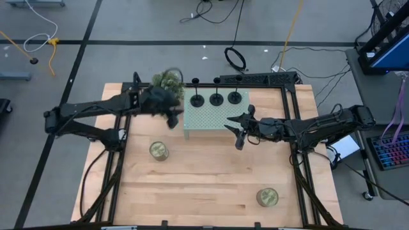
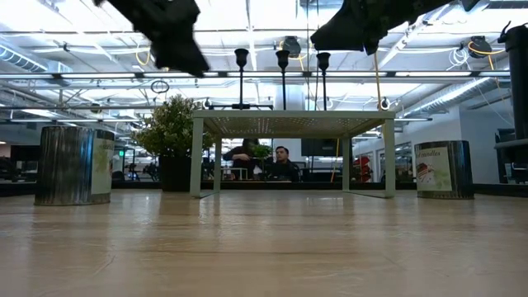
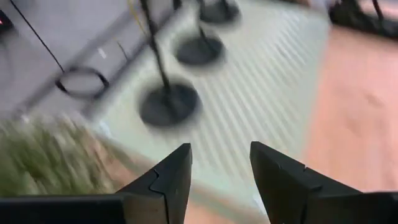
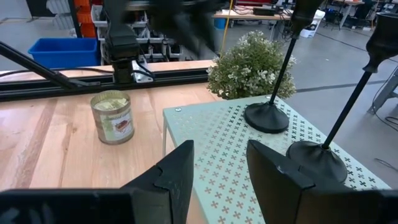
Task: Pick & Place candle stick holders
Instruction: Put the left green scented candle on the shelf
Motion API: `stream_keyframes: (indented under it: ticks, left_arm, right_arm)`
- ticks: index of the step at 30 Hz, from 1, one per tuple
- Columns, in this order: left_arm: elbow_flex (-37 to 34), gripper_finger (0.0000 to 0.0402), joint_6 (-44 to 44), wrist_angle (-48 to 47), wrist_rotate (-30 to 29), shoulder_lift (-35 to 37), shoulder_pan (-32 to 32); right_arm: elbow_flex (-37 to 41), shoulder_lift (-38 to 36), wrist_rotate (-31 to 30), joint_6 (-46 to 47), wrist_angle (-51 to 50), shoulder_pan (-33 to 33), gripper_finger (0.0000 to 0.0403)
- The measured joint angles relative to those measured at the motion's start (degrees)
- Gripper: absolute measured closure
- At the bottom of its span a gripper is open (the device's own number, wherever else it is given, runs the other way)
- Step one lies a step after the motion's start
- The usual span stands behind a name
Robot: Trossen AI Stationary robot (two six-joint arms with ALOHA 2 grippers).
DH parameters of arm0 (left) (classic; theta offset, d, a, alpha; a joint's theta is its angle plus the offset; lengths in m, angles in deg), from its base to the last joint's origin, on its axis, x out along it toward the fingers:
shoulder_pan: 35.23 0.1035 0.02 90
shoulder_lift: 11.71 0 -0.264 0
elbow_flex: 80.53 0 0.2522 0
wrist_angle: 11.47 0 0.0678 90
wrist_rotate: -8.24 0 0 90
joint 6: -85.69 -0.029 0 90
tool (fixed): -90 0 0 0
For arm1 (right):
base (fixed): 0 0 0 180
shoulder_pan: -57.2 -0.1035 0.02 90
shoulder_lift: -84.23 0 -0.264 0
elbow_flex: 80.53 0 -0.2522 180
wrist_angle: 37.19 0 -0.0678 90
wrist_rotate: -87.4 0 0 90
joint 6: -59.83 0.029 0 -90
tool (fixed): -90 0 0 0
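Note:
Three matte-black candle stick holders (image 1: 197,100), (image 1: 216,99), (image 1: 235,97) stand upright on their round bases along the far edge of a pale green perforated stand (image 1: 208,121). They also show in the low view (image 2: 283,78). My left gripper (image 1: 172,119) is open and empty at the stand's left edge; its wrist view (image 3: 221,177) looks at the nearest holder (image 3: 169,102). My right gripper (image 1: 235,128) is open and empty at the stand's right edge (image 4: 221,171), with two holders (image 4: 267,115), (image 4: 317,158) ahead of it.
A small potted plant (image 1: 167,81) stands just left of the stand's far corner, behind my left gripper. One gold-green jar (image 1: 159,151) stands left of centre, another (image 1: 267,197) near the front right. Bare wooden tabletop (image 1: 211,179) lies in front of the stand. People sit beyond the table (image 2: 285,162).

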Motion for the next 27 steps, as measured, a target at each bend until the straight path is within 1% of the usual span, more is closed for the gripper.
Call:
stream_keyframes:
  ticks: [4,8,12,15,20,23,27]
  left_arm:
    - [0.0,0.0229,7.7,-11.2,0.0,1.6,-7.9]
    - [0.0,0.0229,14.7,-18.7,0.9,0.2,-18.3]
    - [0.0,0.0229,25.3,-20.4,-0.2,-2.5,-28.0]
    - [0.0,0.0229,33.1,-20.2,-0.4,-5.0,-32.8]
    - [0.0,0.0229,41.2,-23.1,-5.0,-9.8,-36.9]
    - [0.0,0.0229,44.9,-26.4,-7.9,-12.3,-37.2]
    - [0.0,0.0229,48.7,-31.0,-9.3,-14.5,-37.0]
  right_arm:
    - [0.0,0.0,0.0,1.3,-0.4,0.0,0.0259]
    - [0.0,0.0,0.2,3.2,-1.9,0.0,0.0259]
    - [0.1,0.0,0.2,4.7,-2.3,0.0,0.0259]
    - [0.5,0.0,0.2,4.7,-2.3,0.0,0.0259]
    - [2.0,0.0,0.2,4.8,-2.2,0.0,0.0259]
    - [3.2,0.0,0.2,5.4,-0.9,0.0,0.0259]
    - [3.9,0.0,0.2,5.8,-0.7,0.0,0.0259]
